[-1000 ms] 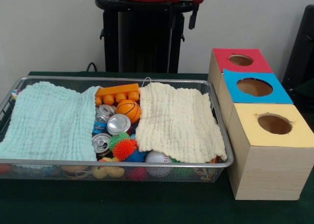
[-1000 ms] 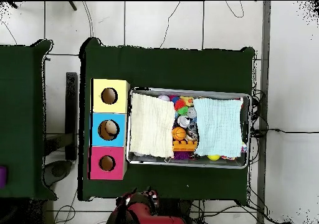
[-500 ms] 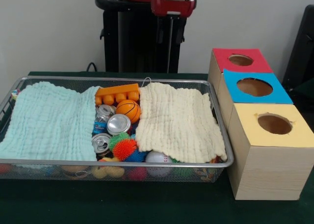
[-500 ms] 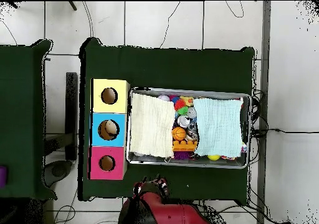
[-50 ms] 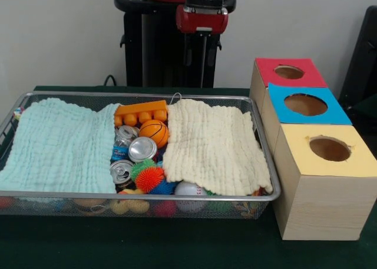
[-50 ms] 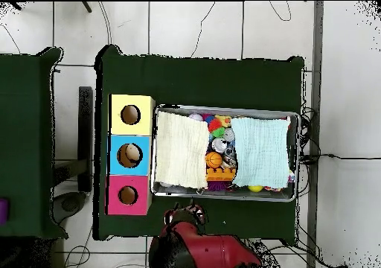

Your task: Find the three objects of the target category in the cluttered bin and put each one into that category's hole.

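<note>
A wire mesh bin (image 5: 141,195) holds a pale blue cloth (image 5: 59,142) on the left and a cream cloth (image 5: 212,145) on the right. Between them show an orange toy brick (image 5: 141,111), a small basketball (image 5: 154,132), crushed cans (image 5: 142,149), spiky balls (image 5: 148,176) and a white ball (image 5: 189,189). More items lie hidden under the cloths. My gripper (image 5: 199,62) hangs open and empty behind the bin's far edge, well above table level. In the overhead view the gripper (image 6: 186,214) sits just outside the bin (image 6: 223,196), near the red box (image 6: 128,195).
Three wooden boxes with round holes stand in a row right of the bin: red-topped (image 5: 288,72) farthest, blue-topped (image 5: 306,104) in the middle, yellow-topped (image 5: 330,148) nearest. Green cloth covers the table (image 5: 177,245).
The arm's red head has swung into view above the bin's far edge and come lower, fingers now hanging down. Nothing in the bin has moved.
</note>
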